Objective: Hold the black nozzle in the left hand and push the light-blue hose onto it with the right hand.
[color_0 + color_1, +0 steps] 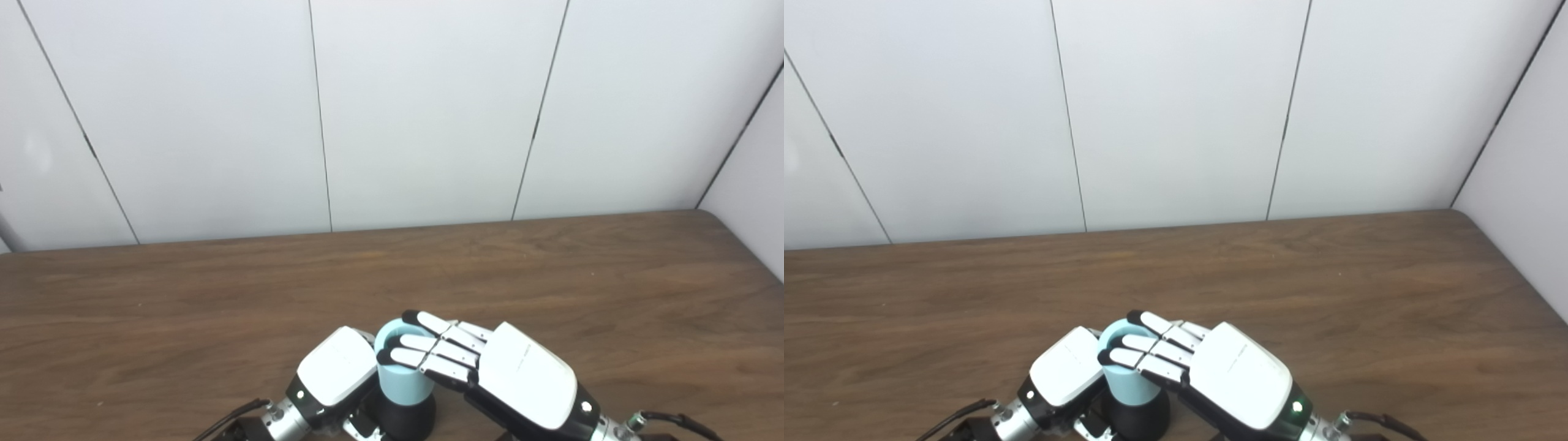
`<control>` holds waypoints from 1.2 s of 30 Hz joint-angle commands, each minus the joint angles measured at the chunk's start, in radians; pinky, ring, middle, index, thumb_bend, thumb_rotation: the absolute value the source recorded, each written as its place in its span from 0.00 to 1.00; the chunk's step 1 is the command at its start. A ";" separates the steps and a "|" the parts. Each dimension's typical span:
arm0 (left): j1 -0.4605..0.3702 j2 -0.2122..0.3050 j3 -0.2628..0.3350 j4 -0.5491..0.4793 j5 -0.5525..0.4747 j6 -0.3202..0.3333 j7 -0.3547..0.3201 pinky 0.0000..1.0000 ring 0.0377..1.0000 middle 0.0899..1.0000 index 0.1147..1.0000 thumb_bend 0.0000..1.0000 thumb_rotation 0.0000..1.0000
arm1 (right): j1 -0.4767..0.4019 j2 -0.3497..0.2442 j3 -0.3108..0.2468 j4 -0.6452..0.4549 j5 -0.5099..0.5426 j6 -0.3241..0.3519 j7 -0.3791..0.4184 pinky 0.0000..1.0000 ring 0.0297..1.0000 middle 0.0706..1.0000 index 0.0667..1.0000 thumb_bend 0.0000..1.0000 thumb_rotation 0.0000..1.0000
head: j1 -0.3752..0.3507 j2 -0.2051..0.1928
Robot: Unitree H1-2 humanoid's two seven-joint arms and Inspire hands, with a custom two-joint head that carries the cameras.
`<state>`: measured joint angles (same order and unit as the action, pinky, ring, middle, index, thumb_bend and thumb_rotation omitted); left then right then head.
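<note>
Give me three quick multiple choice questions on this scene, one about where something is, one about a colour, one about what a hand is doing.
1. Where is the black nozzle?
A. under the hose
B. at the table's far edge
C. beside the right wrist

2. What colour is the hose?
A. red
B. light blue
C. yellow

3. What is the right hand doing?
A. resting flat on the table
B. fingers laid over the hose's top
C. raised toward the wall

Answers: 1 A, the black base shows below the hose. 2 B, its wall is pale blue. 3 B, fingertips cross its rim.
</note>
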<state>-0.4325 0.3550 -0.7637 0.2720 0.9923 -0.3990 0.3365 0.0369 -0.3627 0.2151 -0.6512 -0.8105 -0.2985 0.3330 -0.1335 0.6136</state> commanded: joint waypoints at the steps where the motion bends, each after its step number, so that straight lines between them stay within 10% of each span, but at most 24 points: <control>1: 0.064 0.006 -0.055 0.054 0.049 -0.018 -0.095 0.33 0.39 0.44 0.43 0.50 0.00 | 0.043 -0.036 0.035 0.037 -0.022 -0.005 0.073 0.76 0.89 0.84 0.78 0.89 0.79 | 0.000 0.001; 36: 0.070 0.012 -0.053 0.036 0.047 -0.010 -0.112 0.33 0.39 0.43 0.43 0.50 0.00 | 0.071 -0.041 0.062 0.060 -0.033 -0.003 0.025 0.74 0.86 0.83 0.77 0.90 0.81 | 0.000 0.008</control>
<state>-0.4299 0.3552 -0.7632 0.2709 0.9908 -0.3988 0.3358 0.0558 -0.3629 0.2418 -0.6384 -0.8118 -0.2982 0.2702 -0.1319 0.6213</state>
